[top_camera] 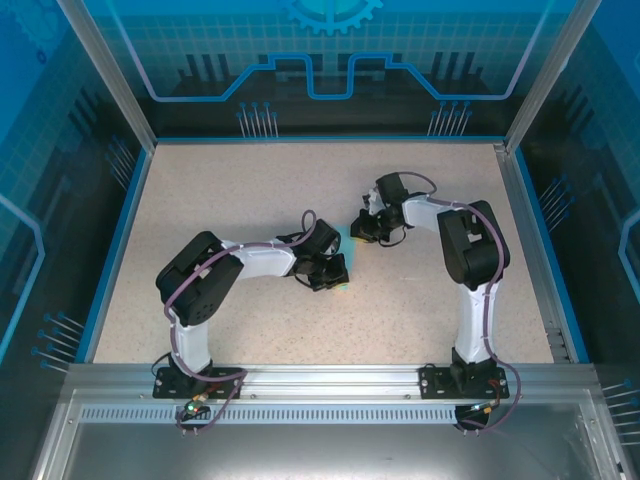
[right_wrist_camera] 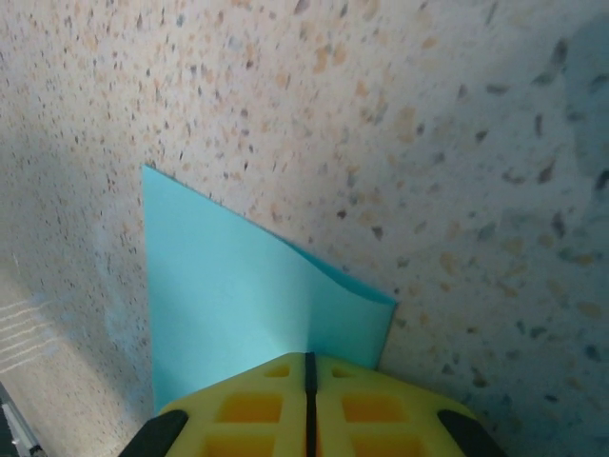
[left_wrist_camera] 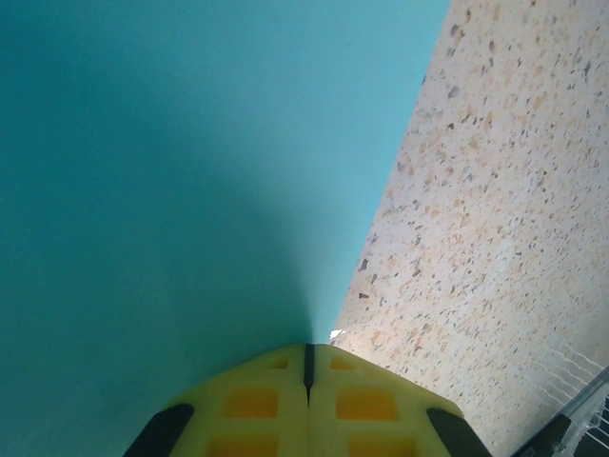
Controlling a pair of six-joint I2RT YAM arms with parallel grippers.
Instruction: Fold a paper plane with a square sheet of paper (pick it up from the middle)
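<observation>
— Top external view first: what is on the speckled table [top_camera: 250, 200]?
— Two arms. The left arm [top_camera: 215, 275] and right arm [top_camera: 470, 250] bend inward, so their grippers sit close together near the middle.
— Where is the square sheet of paper [left_wrist_camera: 171, 171]?
— Between them. In the left wrist view it spreads across the left side, rising from the left gripper [left_wrist_camera: 307, 357], whose jaws are pressed together on its edge.
— And the right gripper [right_wrist_camera: 307, 367]?
— Also clamped tight on the sheet. The right wrist view shows a cyan corner pointing away over the table, with one edge curling.
</observation>
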